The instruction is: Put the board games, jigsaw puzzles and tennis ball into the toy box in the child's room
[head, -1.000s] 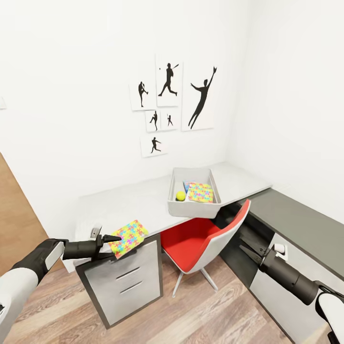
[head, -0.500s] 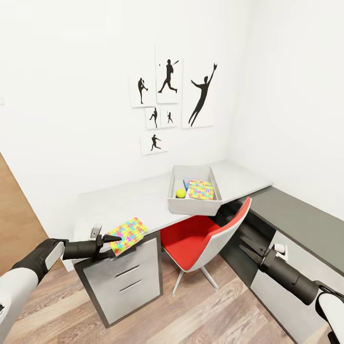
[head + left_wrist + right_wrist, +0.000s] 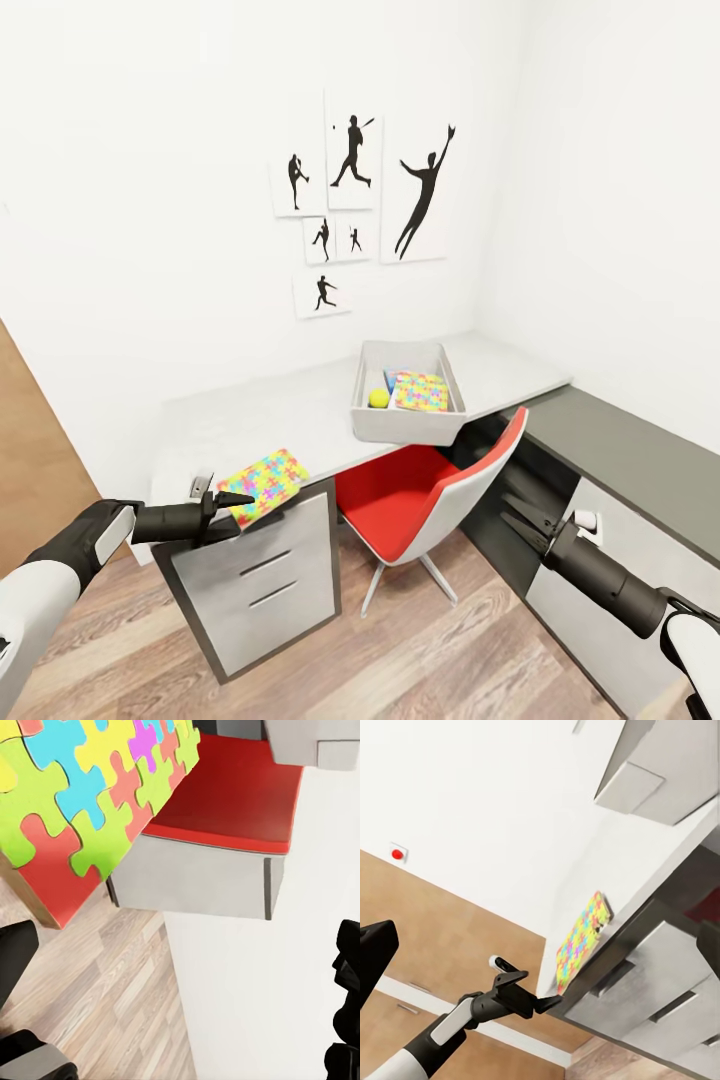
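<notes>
Multicoloured flat jigsaw puzzle box point(image 3: 262, 483) overhangs the pale grey-white table point(image 3: 280, 420) edge, likely for easier grasping; left gripper point(image 3: 236, 499) hovers beside it, spread apart; right gripper point(image 3: 512, 510) idle, released.

**The whole head view has drifted; the desk has slid up past the left gripper**

Over the last second the camera has moved a little, so the wall posters point(image 3: 350, 215), the table point(image 3: 260, 420) and the toy box point(image 3: 405, 427) all sit slightly higher in the head view than before, the posters more so than the box. Measured against the left gripper point(image 3: 240, 498), which keeps its spot in the view, the jigsaw puzzle point(image 3: 265, 482) at the table's near edge has crept upward. Earlier its near corner hung well below the fingertips, and now less of it shows beneath them, with most of the puzzle just beyond and above the tips.
</notes>
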Controlling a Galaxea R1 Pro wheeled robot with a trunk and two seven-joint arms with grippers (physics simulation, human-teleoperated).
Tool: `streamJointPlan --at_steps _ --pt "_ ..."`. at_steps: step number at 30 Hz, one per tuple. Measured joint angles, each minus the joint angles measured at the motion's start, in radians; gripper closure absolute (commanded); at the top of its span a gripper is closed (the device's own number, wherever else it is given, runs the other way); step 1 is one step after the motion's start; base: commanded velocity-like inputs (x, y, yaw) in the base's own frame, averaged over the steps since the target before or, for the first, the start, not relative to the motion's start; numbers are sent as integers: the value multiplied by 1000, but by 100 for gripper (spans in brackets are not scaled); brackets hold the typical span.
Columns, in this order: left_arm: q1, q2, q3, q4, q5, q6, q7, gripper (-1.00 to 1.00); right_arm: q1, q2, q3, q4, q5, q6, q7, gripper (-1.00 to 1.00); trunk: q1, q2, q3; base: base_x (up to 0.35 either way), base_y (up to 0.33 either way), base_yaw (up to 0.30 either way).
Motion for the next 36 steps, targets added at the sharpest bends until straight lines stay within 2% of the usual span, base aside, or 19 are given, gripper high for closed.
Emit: streamJointPlan --at_steps 27,36 --pt "0 2 1 0 -1 2 -5 -100 0 1 1 0 0 0 0 -100 104 -189 -85 0 0 0" --pt "0 2 2 -1 2 2 -12 -100 -1 1 1 0 0 0 0 -100 104 -189 -85 0 0 0"
